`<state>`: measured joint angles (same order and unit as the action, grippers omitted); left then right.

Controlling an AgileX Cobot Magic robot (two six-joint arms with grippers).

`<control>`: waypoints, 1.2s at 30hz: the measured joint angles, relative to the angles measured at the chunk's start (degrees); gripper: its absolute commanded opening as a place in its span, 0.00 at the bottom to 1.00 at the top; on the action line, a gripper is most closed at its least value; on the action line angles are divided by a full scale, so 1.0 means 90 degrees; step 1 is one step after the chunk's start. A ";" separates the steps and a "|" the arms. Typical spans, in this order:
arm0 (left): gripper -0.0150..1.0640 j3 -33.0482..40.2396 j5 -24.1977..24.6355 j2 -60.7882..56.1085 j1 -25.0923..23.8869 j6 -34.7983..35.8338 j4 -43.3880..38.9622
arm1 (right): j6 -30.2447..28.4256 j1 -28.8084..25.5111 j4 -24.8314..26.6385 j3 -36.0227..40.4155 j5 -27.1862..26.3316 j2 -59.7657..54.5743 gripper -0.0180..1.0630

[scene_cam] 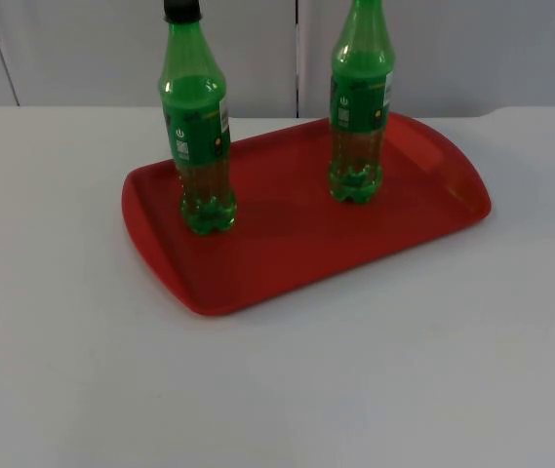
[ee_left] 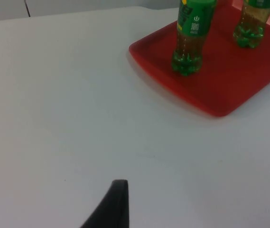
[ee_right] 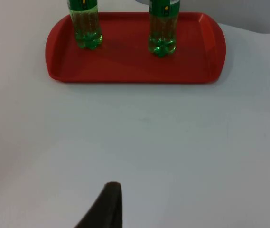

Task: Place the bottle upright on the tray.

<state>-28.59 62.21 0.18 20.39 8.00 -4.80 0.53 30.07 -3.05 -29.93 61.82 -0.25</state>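
A: On the red tray (scene_cam: 287, 263), two green soda bottles stand upright: the black-capped bottle (scene_cam: 197, 136) near the left end, the second bottle (scene_cam: 359, 107) toward the right end, well apart.

B: And the tray itself?

A: It rests on the white table (scene_cam: 277, 390), before the grey wall (scene_cam: 111, 49).

B: Grippers?

A: Left gripper fingertip (ee_left: 113, 204) and right gripper fingertip (ee_right: 106, 206) hang over bare table, away from the tray, grasping nothing; how far open, cannot tell.

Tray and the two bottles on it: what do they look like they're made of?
The red tray looks like moulded plastic with a dull sheen: one even colour, rounded raised rim. Both green bottles appear clear tinted plastic, probably PET: you see through them, and the bases are lobed. Printed labels wrap both; material unclear.
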 measured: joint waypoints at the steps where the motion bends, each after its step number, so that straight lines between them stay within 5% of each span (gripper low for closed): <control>1: 0.99 0.0000 0.0000 0.0000 0.0000 0.0000 0.0000 | 0.0000 0.0000 0.0000 0.0000 0.0000 0.0000 0.99; 26: 0.99 0.0000 0.0000 0.0000 0.0000 0.0000 0.0000 | -0.0013 0.0000 0.0000 0.0000 0.0000 0.0000 0.99; 36: 0.99 0.0000 0.0000 0.0000 -0.0849 -0.0002 0.0000 | -0.0013 0.0000 0.0000 0.0000 0.0000 0.0000 0.99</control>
<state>-28.59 62.21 0.18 12.75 7.98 -4.80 0.41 30.07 -3.05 -29.93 61.82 -0.25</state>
